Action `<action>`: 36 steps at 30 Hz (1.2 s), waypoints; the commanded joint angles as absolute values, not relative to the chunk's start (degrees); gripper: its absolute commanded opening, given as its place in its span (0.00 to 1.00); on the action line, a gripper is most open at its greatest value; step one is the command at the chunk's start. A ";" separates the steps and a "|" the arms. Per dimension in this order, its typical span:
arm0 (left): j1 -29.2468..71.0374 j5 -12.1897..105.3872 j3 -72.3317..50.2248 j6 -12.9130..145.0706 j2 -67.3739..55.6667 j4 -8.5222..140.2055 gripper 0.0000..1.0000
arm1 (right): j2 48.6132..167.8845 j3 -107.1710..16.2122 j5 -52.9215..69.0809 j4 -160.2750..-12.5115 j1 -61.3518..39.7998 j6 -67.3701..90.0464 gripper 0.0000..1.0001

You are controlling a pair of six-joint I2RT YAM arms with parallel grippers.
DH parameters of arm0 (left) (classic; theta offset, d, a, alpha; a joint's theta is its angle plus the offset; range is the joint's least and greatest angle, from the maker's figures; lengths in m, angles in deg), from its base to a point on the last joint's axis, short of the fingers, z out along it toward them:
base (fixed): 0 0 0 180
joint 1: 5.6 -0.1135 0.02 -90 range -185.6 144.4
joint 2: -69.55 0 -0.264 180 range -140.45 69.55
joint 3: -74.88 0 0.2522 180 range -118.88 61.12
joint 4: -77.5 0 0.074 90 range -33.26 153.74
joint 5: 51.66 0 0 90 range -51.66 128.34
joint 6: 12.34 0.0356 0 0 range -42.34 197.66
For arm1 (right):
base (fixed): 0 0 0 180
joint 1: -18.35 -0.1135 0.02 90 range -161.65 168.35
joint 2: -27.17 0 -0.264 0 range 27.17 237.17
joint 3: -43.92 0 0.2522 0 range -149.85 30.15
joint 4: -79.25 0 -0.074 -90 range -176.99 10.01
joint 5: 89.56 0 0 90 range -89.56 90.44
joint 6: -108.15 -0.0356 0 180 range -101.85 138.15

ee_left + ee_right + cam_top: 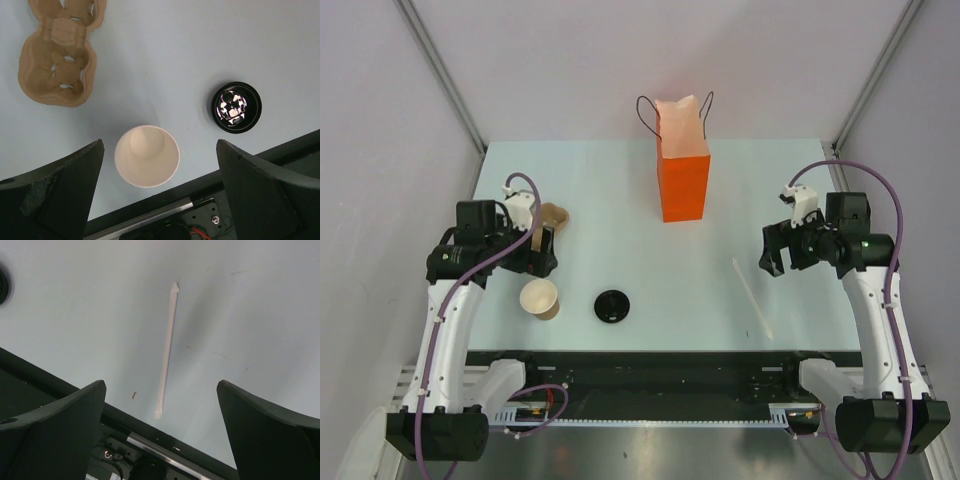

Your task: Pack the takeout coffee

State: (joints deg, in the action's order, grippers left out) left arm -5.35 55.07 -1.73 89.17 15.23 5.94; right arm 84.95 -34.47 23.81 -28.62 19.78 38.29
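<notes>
The takeout coffee is in two parts. Its tan paper cup (539, 298) (146, 156) stands upright without a lid near the front left, cream inside and empty. The round black lid (611, 305) (236, 106) lies flat on the table just right of it. My left gripper (542, 250) (160, 145) hangs open above and just behind the cup, holding nothing. My right gripper (775, 252) (161, 385) is open over the right side of the table, also holding nothing.
An orange paper bag (683, 170) with black cord handles stands upright at the back centre. A tan pulp cup carrier (554, 216) (57, 55) lies behind the cup. A white wrapped straw (752, 297) (166, 351) lies near the front right edge.
</notes>
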 commanded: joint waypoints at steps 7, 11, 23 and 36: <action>-5.16 53.90 -4.63 97.25 14.79 3.36 0.99 | 86.76 -35.24 20.49 -27.31 18.88 41.62 1.00; -5.16 52.49 -4.63 103.39 13.31 1.17 1.00 | 88.69 -35.50 16.97 -26.70 18.70 41.88 1.00; -5.16 51.08 3.72 115.36 9.70 2.56 0.93 | 91.68 -36.55 17.14 -23.18 18.61 43.03 1.00; -5.16 46.51 12.68 118.26 5.31 13.28 0.74 | 92.82 -37.08 16.00 -22.30 18.70 43.03 1.00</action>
